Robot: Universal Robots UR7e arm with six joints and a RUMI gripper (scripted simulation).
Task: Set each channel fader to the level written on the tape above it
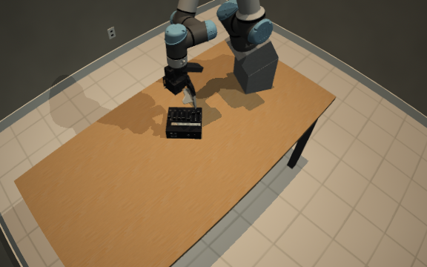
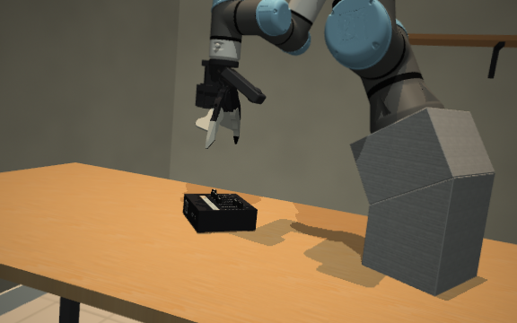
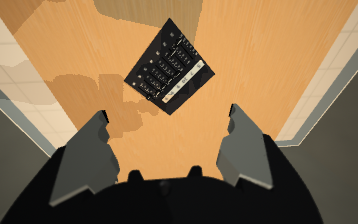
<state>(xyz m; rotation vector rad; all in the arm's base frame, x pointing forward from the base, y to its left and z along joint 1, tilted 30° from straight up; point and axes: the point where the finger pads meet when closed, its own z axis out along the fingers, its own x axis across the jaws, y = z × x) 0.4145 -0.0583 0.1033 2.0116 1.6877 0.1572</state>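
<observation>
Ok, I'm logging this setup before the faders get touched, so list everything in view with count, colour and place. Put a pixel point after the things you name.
Lighting desk (image 1: 184, 130) (image 2: 227, 221) (image 3: 170, 107): one, black, on the table
Tape strip (image 1: 185, 124) (image 2: 209, 202) (image 3: 182, 82): one, whitish, on the desk's top
Table (image 1: 124, 185) (image 2: 106, 233) (image 3: 165, 150): one, wood-brown, under desk and pedestal
Wall shelf (image 2: 469, 40): one, brown, on the wall
Outlet (image 1: 111, 33): one, pale, on the wall
Pedestal (image 1: 260, 76) (image 2: 407, 233): one, grey, under the arm
Arm (image 1: 176, 35) (image 2: 358, 33): one, grey and blue, above the table
Gripper (image 1: 191, 103) (image 2: 222, 144) (image 3: 170, 107): one, black and grey, open above the desk

The arm reaches downward, its gripper (image 1: 192, 103) (image 2: 222, 144) (image 3: 170, 107) wide open, jaws apart and holding nothing.
</observation>
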